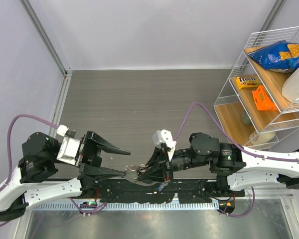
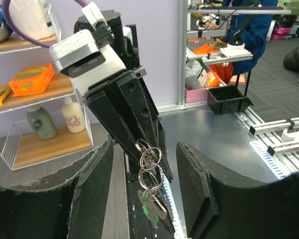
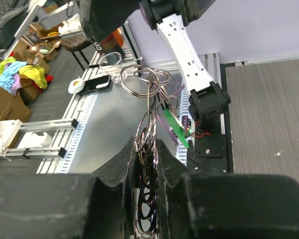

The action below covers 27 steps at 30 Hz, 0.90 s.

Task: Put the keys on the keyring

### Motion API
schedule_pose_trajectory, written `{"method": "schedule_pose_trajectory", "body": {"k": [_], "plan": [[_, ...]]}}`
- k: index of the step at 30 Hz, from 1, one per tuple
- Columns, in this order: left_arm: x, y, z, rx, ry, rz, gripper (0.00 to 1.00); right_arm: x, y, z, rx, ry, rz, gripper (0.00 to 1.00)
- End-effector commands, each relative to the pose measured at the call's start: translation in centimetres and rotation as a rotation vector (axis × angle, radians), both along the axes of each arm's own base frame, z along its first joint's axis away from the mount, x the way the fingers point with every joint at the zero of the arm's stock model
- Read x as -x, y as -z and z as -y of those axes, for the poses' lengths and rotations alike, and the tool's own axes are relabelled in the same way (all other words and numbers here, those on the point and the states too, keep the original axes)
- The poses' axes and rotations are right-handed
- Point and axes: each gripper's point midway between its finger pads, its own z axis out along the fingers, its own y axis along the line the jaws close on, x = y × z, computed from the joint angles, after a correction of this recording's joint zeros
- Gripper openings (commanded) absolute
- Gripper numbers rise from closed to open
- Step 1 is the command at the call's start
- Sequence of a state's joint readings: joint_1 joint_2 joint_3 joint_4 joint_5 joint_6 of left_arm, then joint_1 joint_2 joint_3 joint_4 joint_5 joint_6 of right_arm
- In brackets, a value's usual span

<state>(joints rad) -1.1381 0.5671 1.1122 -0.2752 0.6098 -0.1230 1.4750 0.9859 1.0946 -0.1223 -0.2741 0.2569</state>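
Top external view, item 1: left end effector (image 1: pixel 124 162), fingers spread wide. Its lower finger reaches to the keyring, but contact cannot be confirmed.

Item 2: right end effector (image 3: pixel 147 152), fingers pressed together and pinching the keyring's linked rings. In the right wrist view the rings rise from between the two pads.

Item 3: keyring (image 3: pixel 149 78), several thin wire loops chained together. It is held off the desk (image 1: pixel 139 99) at the near edge, between the two arms.

Item 4: keys (image 2: pixel 152 206). In the left wrist view a small bunch dangles from the lowest ring, including at least one with a green head. Other head colours are too small or hidden to tell. How many keys are threaded cannot be told.

Step in hand (judged): a two-arm hand-up. The right arm presents the ring cluster and the left is open just beside it, ready to take a ring or a key. At least part of the threading looks done.

Next move (judged):
- The left fingers need to shut on one loop or on a key head, not on the whole tangle.
- The right grip should hold firm.
- The loops are thin and swing freely, so the approach should be slow and well aligned, or the target will slip aside.
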Motion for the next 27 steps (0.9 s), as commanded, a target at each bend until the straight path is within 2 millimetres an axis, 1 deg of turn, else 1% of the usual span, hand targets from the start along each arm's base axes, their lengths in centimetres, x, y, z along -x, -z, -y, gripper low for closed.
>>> {"method": "schedule_pose_trajectory", "body": {"k": [1, 4, 10, 18, 27], "plan": [[-0.9, 0.2, 0.3, -0.035, -0.046, 0.01, 0.59, -1.9, -2.2, 0.9, -0.058, 0.114, 0.003, 0.06], [-1.4, 1.0, 0.7, -0.063, -0.067, 0.007, 0.6, -2.8, -1.6, 0.8, -0.031, 0.166, -0.01, 0.06], [-2.6, 2.8, 1.3, -0.121, -0.116, 0.011, 0.61, -3.8, -1.3, 1.0, -0.005, 0.232, -0.027, 0.06], [-3.1, 3.6, 1.3, -0.132, -0.143, 0.023, 0.62, -4.8, -0.8, 1.1, 0.022, 0.28, -0.037, 0.06], [-4.0, 4.9, 1.9, -0.164, -0.171, 0.048, 0.59, -5.0, -0.9, 1.0, 0.027, 0.29, -0.052, 0.06]]}}
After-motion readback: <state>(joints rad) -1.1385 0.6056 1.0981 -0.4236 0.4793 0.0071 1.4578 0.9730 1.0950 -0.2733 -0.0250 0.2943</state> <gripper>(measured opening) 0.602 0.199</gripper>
